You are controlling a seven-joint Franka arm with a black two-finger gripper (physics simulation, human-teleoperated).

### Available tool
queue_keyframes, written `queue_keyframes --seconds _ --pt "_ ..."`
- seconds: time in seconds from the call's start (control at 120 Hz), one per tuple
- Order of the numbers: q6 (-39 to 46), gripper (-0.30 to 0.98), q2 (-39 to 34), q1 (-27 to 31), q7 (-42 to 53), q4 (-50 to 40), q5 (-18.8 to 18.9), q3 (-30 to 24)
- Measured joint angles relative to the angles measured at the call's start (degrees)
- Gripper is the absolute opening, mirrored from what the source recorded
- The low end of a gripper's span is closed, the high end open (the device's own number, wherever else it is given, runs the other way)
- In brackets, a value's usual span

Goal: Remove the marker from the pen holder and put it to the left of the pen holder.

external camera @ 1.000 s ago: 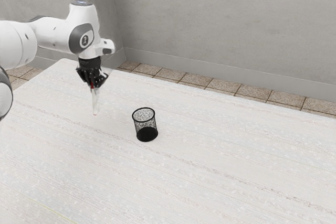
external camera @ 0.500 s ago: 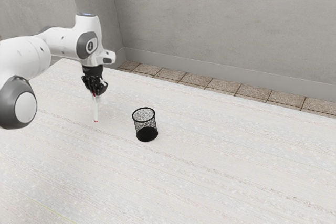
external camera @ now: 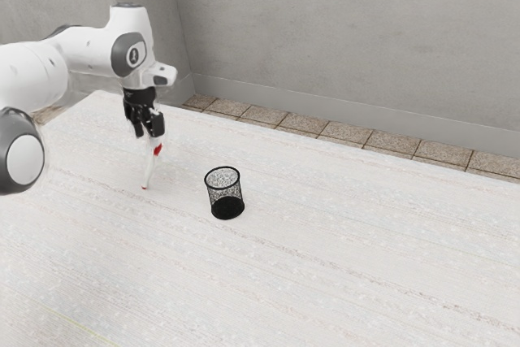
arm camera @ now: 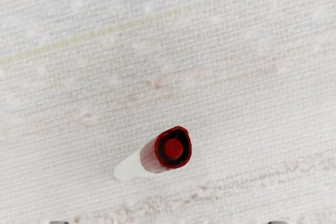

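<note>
the gripper (external camera: 148, 132) is above the white table (external camera: 325, 282), its jaws wide apart. just below it the red-and-white marker (external camera: 150, 168) leans, red cap (external camera: 158, 149) up, outside the black mesh pen holder (external camera: 223, 188), to the exterior view's left of it.

Grey wall (external camera: 349, 30), grey baseboard (external camera: 325, 106); brownish floor tiles (external camera: 345, 132) beyond pale streaked table (external camera: 325, 282).

1. A lab-like room — a white robot arm (external camera: 85, 62) reaches over a pale table (external camera: 366, 258).
2. Plain grey walls (external camera: 341, 30) meet a grey baseboard (external camera: 325, 108).
3. Underfoot — speckled, brownish floor tiles (external camera: 302, 123).
</note>
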Motion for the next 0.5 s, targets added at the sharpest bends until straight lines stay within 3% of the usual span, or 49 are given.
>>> queue_keyframes --seconds 0.108,0.167,0.275,0.5 --pt "-0.7 0.57 -22.9 -8.4 0.7 -11.0 -0.3 5.0" --pt "-2.5 0.6 -30.6 -11.3 0.2 -12.7 -0.2 5.6" --pt "-5.6 0.63 -36.5 -15.2 -0.6 -16.1 0.2 8.7" --pt "-8.7 0.67 -42.1 -14.7 -3.7 -22.0 0.5 9.4"
